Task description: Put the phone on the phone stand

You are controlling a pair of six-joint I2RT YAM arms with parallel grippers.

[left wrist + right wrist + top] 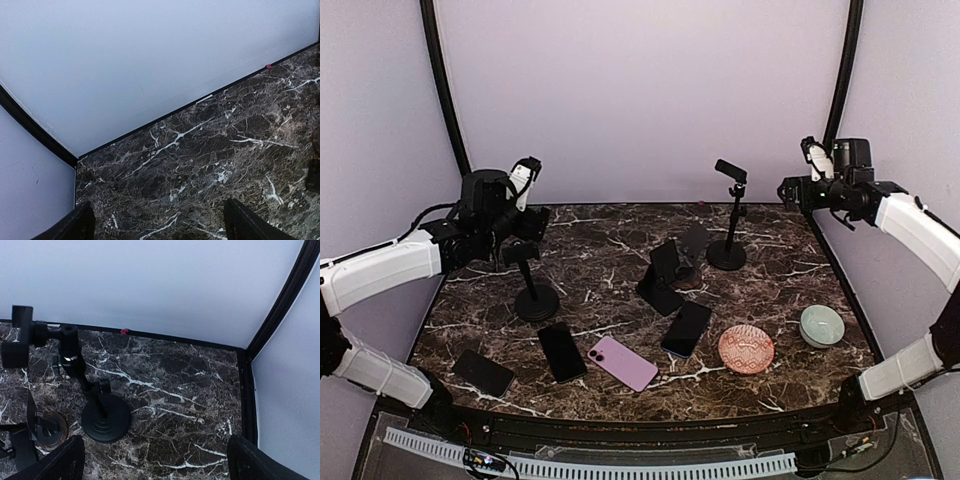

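1. Marble tabletop [600, 240], white walls behind.
2. Your left gripper [160, 227]: jaws spread wide, nothing held, raised over the far-left corner.
3. Your right gripper [157, 462]: jaws spread wide, empty, raised at the far-right corner.
4. Tall phone stand [102, 415] stands below the right gripper, to its left.
5. Pink phone [622, 362] lies flat beside a black phone [562, 352], well apart from both grippers, toward the arm bases.

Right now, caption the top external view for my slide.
Open left claw and right claw raised over marble table with pink phone, tall stand, patterned plate, green bowl.
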